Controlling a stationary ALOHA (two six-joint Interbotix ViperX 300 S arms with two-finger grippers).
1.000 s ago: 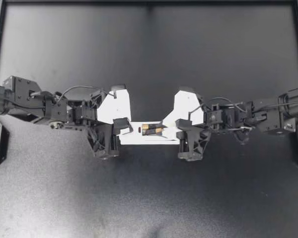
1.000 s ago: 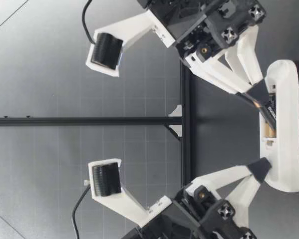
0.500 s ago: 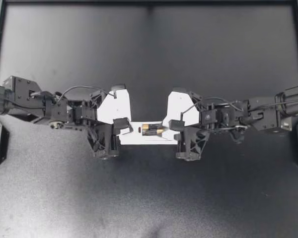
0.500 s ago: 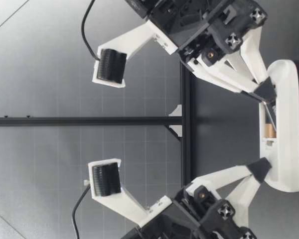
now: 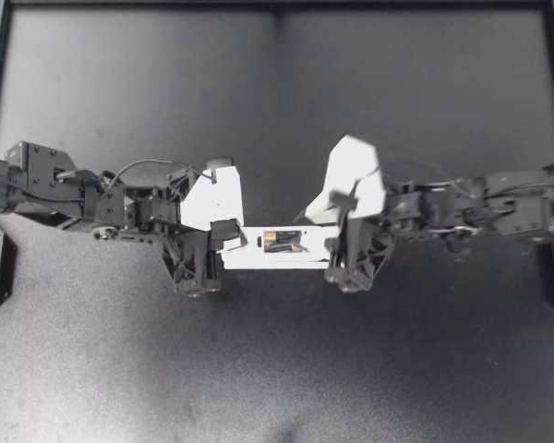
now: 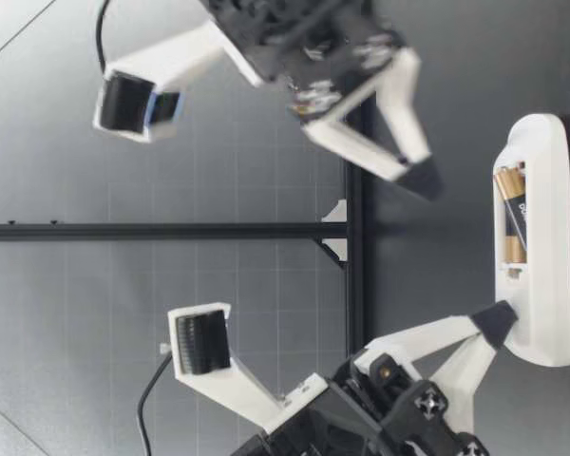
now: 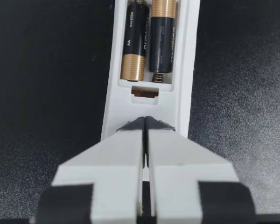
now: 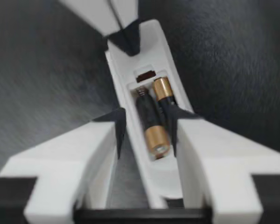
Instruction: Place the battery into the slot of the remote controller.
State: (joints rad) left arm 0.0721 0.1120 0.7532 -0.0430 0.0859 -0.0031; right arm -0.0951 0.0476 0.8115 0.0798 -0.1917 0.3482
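Note:
The white remote [image 5: 277,251] lies on the dark mat with its slot facing up. Two black-and-gold batteries [image 7: 149,42] lie side by side in the slot [image 8: 151,119], one tilted with an end raised. My left gripper [image 5: 227,233] is shut, and its joined fingertips [image 7: 145,125] rest on the remote's end just short of the slot. My right gripper [image 5: 340,205] hangs open above the remote's other end. Its fingers [image 8: 107,135] straddle the remote without touching it and hold nothing. In the low view my right gripper [image 6: 423,179] is well above the remote [image 6: 541,237], while my left gripper [image 6: 494,325] presses on it.
A black frame [image 5: 277,5] borders the mat at the back and sides. A black rail [image 6: 171,231] and post run behind the arms in the low view. Bare mat [image 5: 277,369] lies in front of the remote.
My right gripper has opened and risen off the remote. The battery it held tilted at the slot still sits tilted, with one end raised out of it. My left gripper has stayed put.

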